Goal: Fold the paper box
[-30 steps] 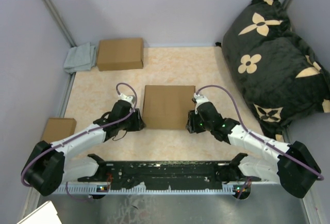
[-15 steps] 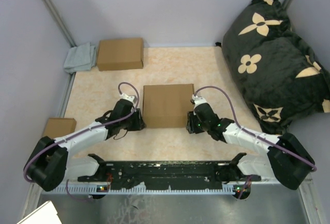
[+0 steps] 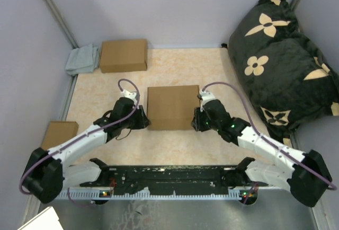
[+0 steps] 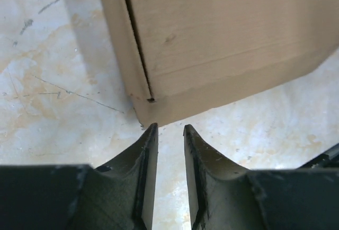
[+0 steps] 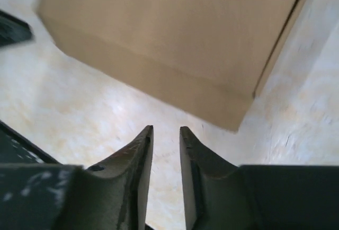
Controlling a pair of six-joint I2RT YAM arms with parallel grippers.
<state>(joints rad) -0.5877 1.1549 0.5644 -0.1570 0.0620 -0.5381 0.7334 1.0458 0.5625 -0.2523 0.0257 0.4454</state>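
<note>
Here the box [image 3: 172,108] lies shut and flat-lidded at the middle of the table [image 3: 175,68], so whatever is inside it is hidden. 2 more cardboard boxes are also shut: a larger one [image 3: 123,55] at the table's 11 o'clock corner, beside a grey cloth [image 3: 83,59], and a small one [image 3: 60,132] at the 8 o'clock edge. A black flowered cushion [image 3: 280,55] fills the 2 o'clock side. The left gripper [image 4: 169,128] sits low at the box's 7 o'clock corner. In its wrist view that corner lies at 12 o'clock just off the fingertips, and I cannot tell whether it touches them. Its fingers are drawn nearly together with a narrow gap, gripping nothing. The right gripper [image 5: 165,129] sits at the box's 5 o'clock corner. There the corner lies at 2 o'clock from the tips, slightly apart, and these fingers too are nearly closed and empty.
</note>
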